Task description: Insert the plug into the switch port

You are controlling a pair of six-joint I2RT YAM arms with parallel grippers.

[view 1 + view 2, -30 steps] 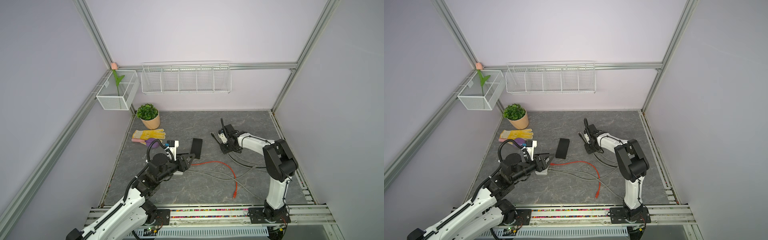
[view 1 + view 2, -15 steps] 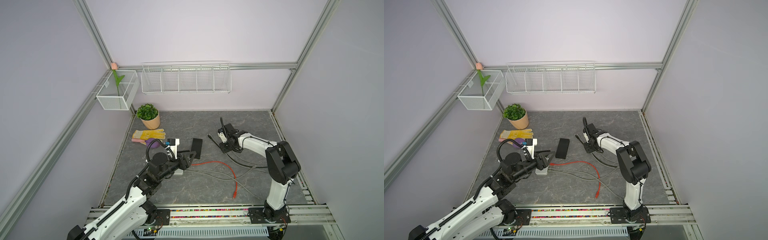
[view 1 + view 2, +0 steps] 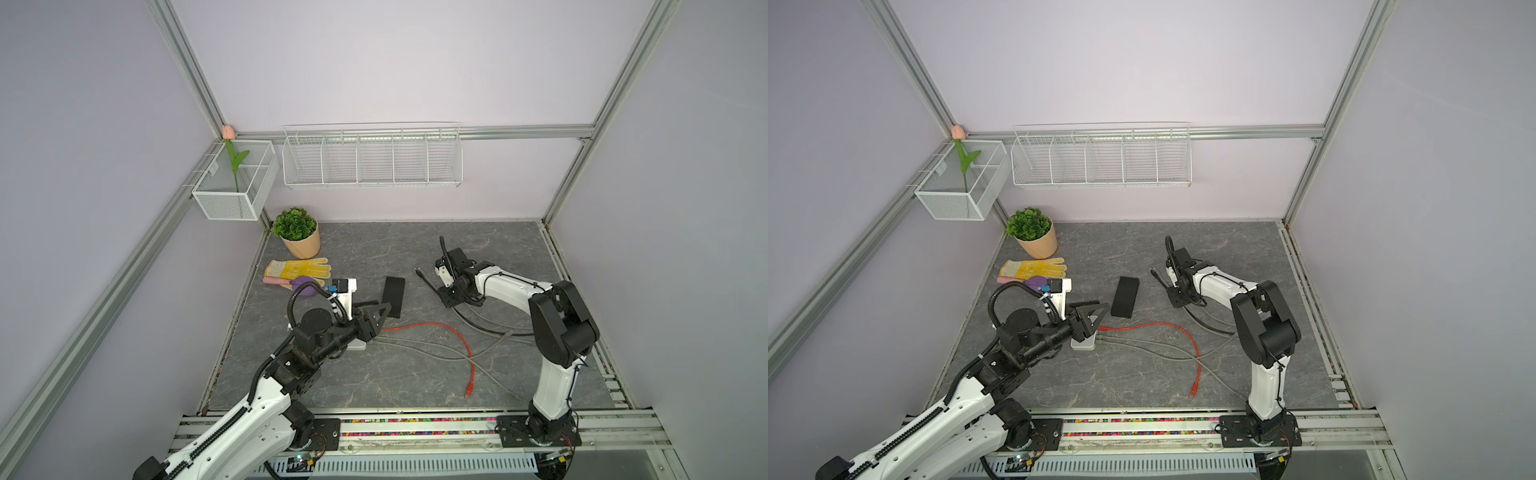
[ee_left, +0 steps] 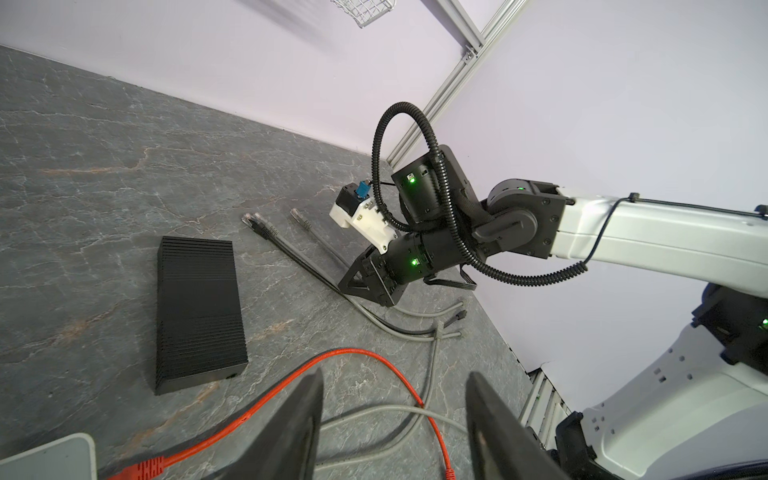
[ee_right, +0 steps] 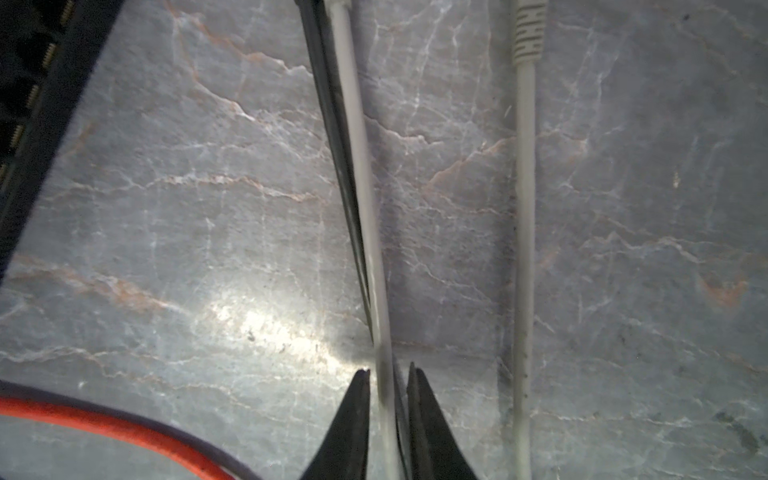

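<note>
Hovering at left, left gripper [image 4: 395,386] has jaws wide & empty over a thin orange cable [image 4: 349,352]. Ctr: ribbed black box switch [image 4: 199,311] lies flat on grey marbled mat [image 4: 83,145]. Clear plug [image 4: 253,219] on a round grey cable [image 5: 361,166] lies near it, not in any port. Right gripper [image 5: 388,374]: jaws narrow, astride that cable; pinched or not, can't tell. Lift, align, insert all left to do.

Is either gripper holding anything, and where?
Left gripper: open, empty. Right gripper: tips straddle the grey cable partway along, beside a black cable; a firm pinch cannot be told.
</note>
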